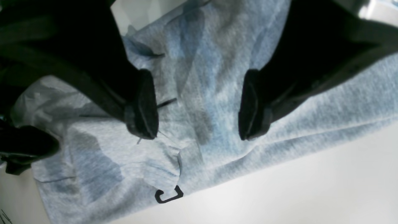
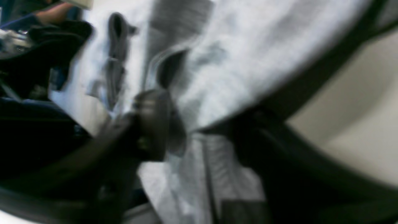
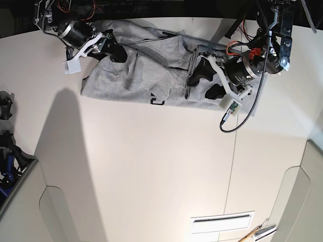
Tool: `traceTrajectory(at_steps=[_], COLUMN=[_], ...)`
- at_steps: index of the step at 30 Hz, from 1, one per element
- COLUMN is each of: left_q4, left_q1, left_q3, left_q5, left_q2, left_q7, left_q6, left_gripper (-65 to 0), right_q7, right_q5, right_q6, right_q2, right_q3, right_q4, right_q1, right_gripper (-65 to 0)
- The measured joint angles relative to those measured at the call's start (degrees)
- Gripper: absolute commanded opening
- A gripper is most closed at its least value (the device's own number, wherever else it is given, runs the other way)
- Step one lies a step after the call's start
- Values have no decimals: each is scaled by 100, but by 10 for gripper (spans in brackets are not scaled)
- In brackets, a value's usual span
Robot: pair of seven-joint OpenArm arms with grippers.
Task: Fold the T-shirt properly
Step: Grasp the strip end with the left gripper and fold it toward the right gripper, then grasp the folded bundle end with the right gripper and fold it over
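The heather-grey T-shirt (image 3: 146,75) lies crumpled along the far edge of the white table (image 3: 151,166). A bit of its black lettering (image 3: 157,101) peeks out at the near hem (image 1: 168,196). My left gripper (image 1: 197,135) hovers open over the shirt's (image 1: 211,77) wrinkled cloth, and nothing is pinched between its fingers (image 1: 143,109). In the base view it (image 3: 199,83) sits over the shirt's right part. My right gripper (image 3: 115,52) is at the shirt's upper left. Its wrist view is blurred: cloth (image 2: 242,56) lies between the dark fingers (image 2: 152,124), and the grip is unclear.
A black cable (image 3: 242,116) loops from the left gripper back up along the arm. Dark gear (image 3: 6,111) sits at the left edge. A slotted vent (image 3: 222,222) lies near the front right. Bare table borders the shirt's hem (image 1: 311,186).
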Motion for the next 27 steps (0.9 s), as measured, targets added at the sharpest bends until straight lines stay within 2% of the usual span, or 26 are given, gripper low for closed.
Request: traceTrajectory(at_steps=[2, 3, 10, 16, 21, 27], left_q4=[0, 0, 374, 433, 433, 404], left_q1=[0, 2, 0, 52, 188, 511], left_q3=[-63, -114, -758, -1349, -1722, -1727], left_q5=[0, 0, -22, -24, -20, -59], left_q2=[2, 0, 2, -2, -9, 2], left_q7=[0, 2, 214, 494, 603, 726], left_q6=[0, 0, 0, -2, -2, -4], left_gripper=[-216, -216, -216, -216, -216, -216], right_q7=[-35, -37, -81, -192, -262, -284], right_q5=[-114, -118, -240, -243, -127, 50], right_q6=[-20, -20, -22, -20, -20, -20], right_q2=[2, 2, 0, 70, 634, 1390], right_q3=[0, 0, 66, 748, 1287, 1687], right_q4=[-15, -15, -17, -17, -15, -13], right_q1=[22, 44, 332, 490, 549, 555], right_gripper=[-629, -650, -650, -650, -650, -650])
